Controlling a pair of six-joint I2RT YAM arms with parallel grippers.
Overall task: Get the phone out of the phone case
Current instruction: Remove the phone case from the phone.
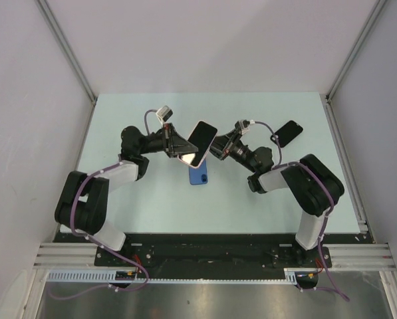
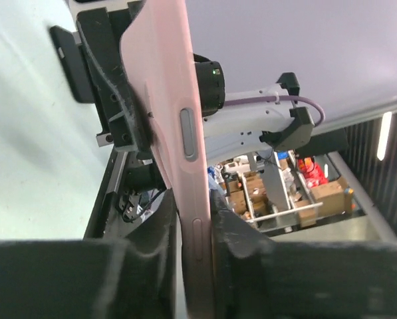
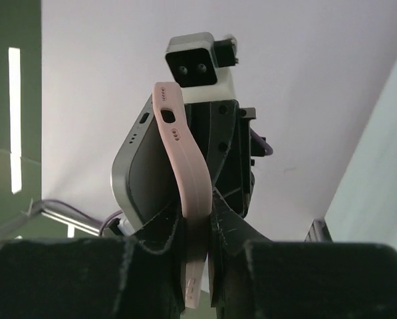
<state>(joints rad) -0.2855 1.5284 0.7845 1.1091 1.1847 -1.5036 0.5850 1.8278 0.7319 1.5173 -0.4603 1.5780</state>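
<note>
Both grippers were clamped on one bundle: the left gripper (image 2: 197, 229) pinched the long side of the pink phone case (image 3: 185, 166), and the right gripper (image 3: 198, 229) was closed on the case's rim near one end. The phone (image 3: 139, 186) sat only partly in it, its grey corner bared where the rim bowed away. Both were held aloft between the arms, above a blue phone (image 1: 198, 175) on the pale table (image 1: 138, 212), with a black phone (image 1: 288, 133) well apart. The case looked soft, matte and rubbery, best peeled at a corner lip. The phone seemed rigid, smooth and probably slippery, so it should be gripped across its bare edges and not dropped.
</note>
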